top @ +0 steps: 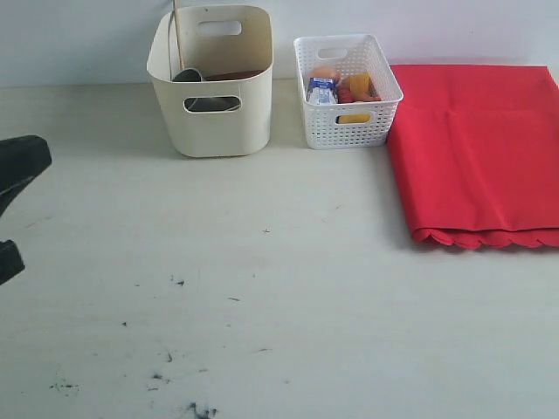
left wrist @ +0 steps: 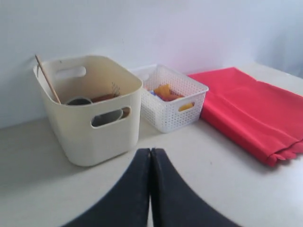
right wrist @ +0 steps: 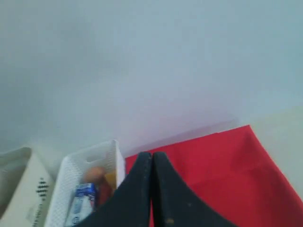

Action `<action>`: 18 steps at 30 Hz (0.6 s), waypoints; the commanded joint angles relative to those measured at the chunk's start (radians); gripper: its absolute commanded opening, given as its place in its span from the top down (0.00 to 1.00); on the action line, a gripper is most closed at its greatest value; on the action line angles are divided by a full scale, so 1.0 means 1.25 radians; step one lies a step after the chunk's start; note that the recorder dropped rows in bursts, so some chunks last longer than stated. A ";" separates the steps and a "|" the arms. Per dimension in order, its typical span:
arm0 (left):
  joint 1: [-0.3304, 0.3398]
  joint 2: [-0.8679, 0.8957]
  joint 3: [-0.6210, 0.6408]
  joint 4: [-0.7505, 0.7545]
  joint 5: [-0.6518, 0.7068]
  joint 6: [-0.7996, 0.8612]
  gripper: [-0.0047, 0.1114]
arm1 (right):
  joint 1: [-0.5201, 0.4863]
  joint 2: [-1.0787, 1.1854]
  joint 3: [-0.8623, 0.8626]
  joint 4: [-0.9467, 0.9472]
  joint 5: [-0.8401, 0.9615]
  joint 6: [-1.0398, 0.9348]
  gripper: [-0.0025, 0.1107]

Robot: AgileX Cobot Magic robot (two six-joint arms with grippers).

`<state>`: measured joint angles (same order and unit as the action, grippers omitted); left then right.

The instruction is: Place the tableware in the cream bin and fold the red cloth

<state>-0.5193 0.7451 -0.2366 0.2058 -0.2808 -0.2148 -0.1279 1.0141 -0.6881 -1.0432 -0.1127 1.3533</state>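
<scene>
Soft, even light is filling all three views, and nothing is glaring. In the exterior view the table (top: 262,262) is reading bright and pale. The bin (top: 210,113) and basket (top: 348,96) are casting only faint, diffuse shadows at their bases, and the cloth (top: 476,148) is throwing a thin dark line under its scalloped edge. Its red is glowing so saturated that the creases are barely showing. The left wrist view is looking slightly hazy, with the left gripper (left wrist: 150,151) blurring into flat black. The right wrist view is coming out softest: the wall (right wrist: 142,56) is washing into grey-blue, and the right gripper (right wrist: 152,155) is sitting out of focus.
</scene>
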 commanded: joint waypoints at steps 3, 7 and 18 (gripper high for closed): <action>0.002 -0.107 0.003 -0.005 0.019 0.029 0.94 | 0.000 -0.117 0.054 -0.006 -0.100 0.030 0.98; 0.002 -0.124 0.003 -0.005 0.019 0.029 0.94 | 0.000 -0.154 0.054 -0.006 -0.100 0.030 0.98; 0.012 -0.170 0.021 0.013 0.011 0.035 0.94 | 0.000 -0.188 0.054 -0.006 -0.101 0.030 0.98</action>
<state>-0.5166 0.5761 -0.2325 0.2037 -0.2602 -0.1820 -0.1279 0.7876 -0.6244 -1.0432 -0.2285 1.3885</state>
